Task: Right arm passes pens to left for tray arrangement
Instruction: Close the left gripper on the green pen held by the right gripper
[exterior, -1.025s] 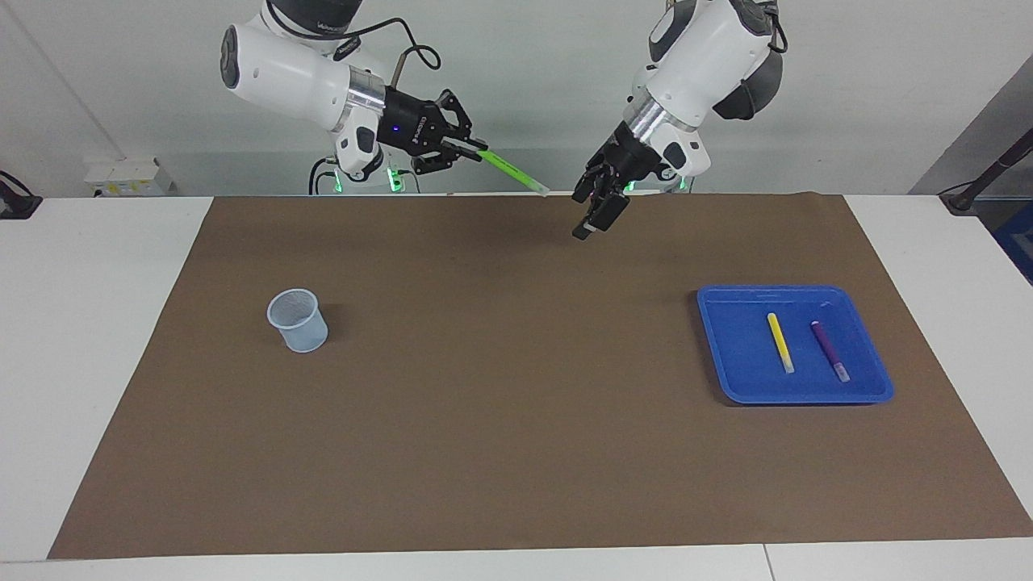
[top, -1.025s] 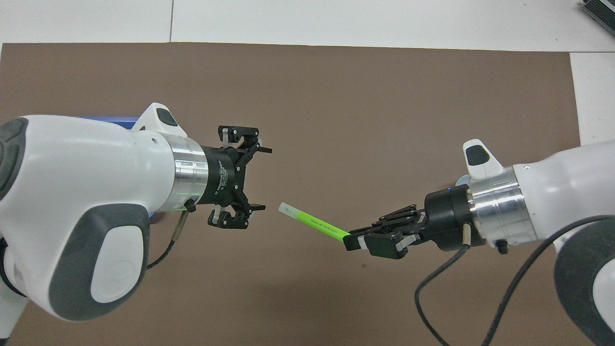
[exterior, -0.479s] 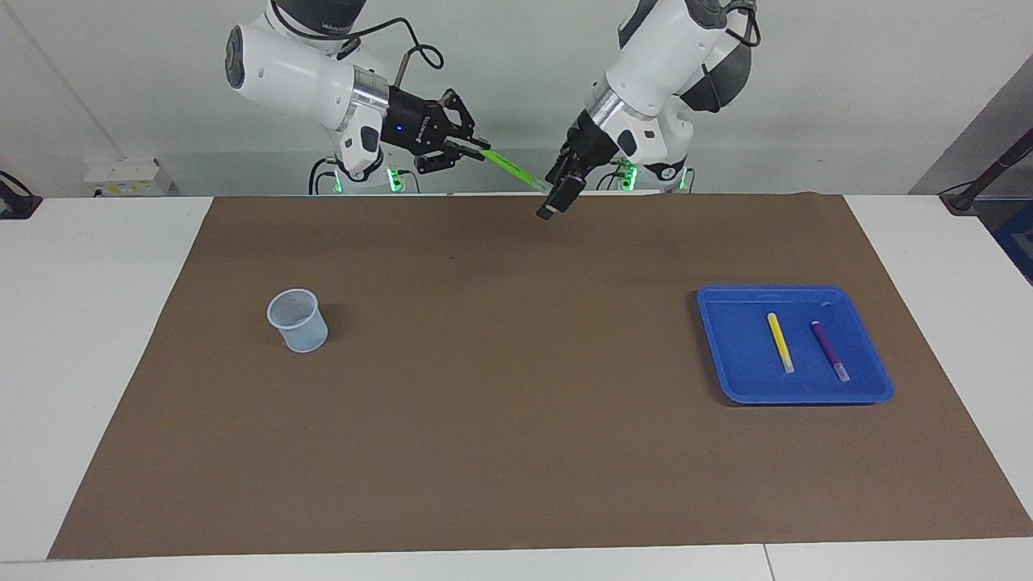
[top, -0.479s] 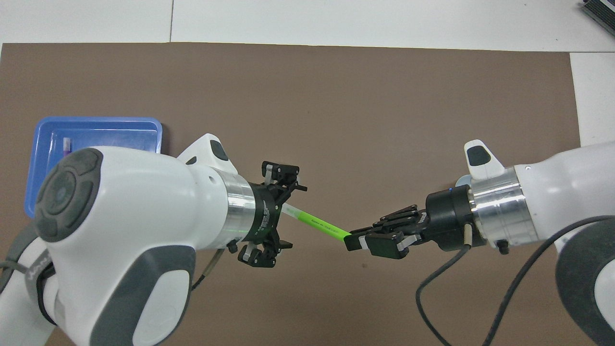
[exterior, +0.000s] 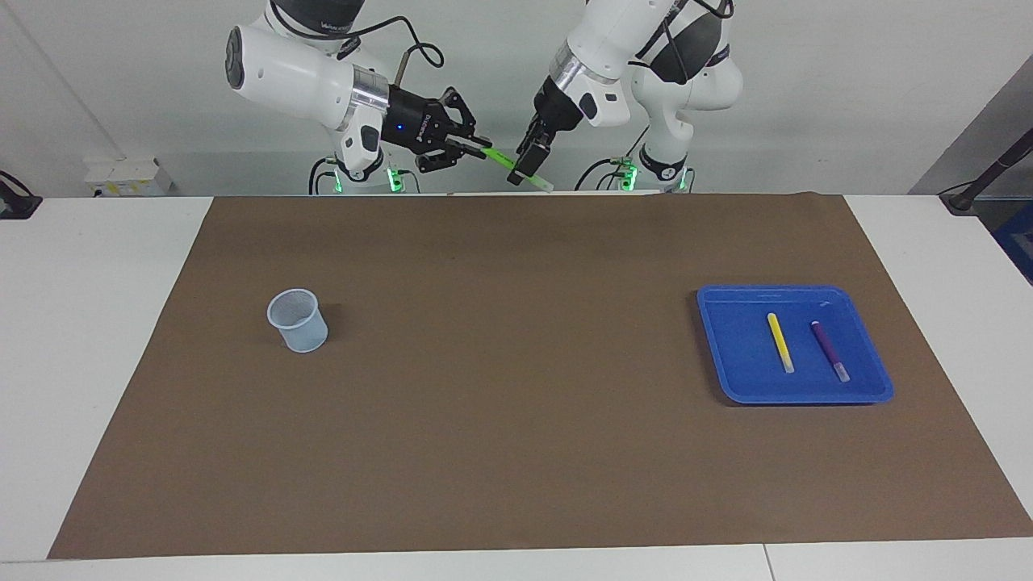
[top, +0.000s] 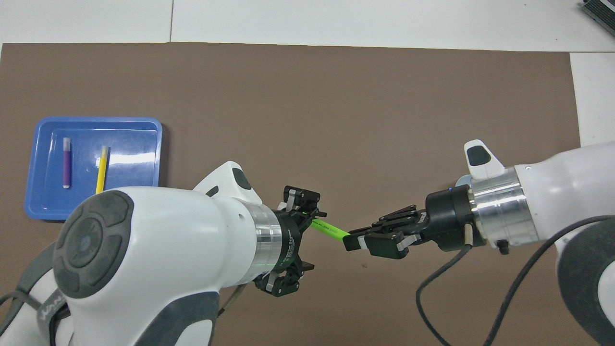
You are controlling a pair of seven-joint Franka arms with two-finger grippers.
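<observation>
Slim green marker pen (top: 329, 228) with pale tip: held in the air over the brown mat's edge nearest the robots, slanted, one end clamped in the right gripper (top: 353, 240), whose fingertips are together on it.

Left gripper (exterior: 523, 167): black, two-finger, set around the green pen's free end; jaws partly apart, and whether they touch the pen cannot be told.

Slim yellow marker pen (exterior: 779, 342) and slim purple marker pen (exterior: 829, 350): lying side by side, apart, in the shallow bright blue plastic tray (exterior: 730, 355) with rounded corners.

Blue tray: on the mat toward the left arm's end of the table.

Small translucent pale-blue cup (exterior: 298, 320): upright on the mat toward the right arm's end of the table, well apart from the tray.

Brown mat (exterior: 500, 387): covers most of the white table (exterior: 81, 323).

Concealment: in the overhead view the left arm's white body covers the tray's near corner and the yellow pen's lower end, and the right arm hides the cup; the green pen's pale tip shows only in the facing view.
</observation>
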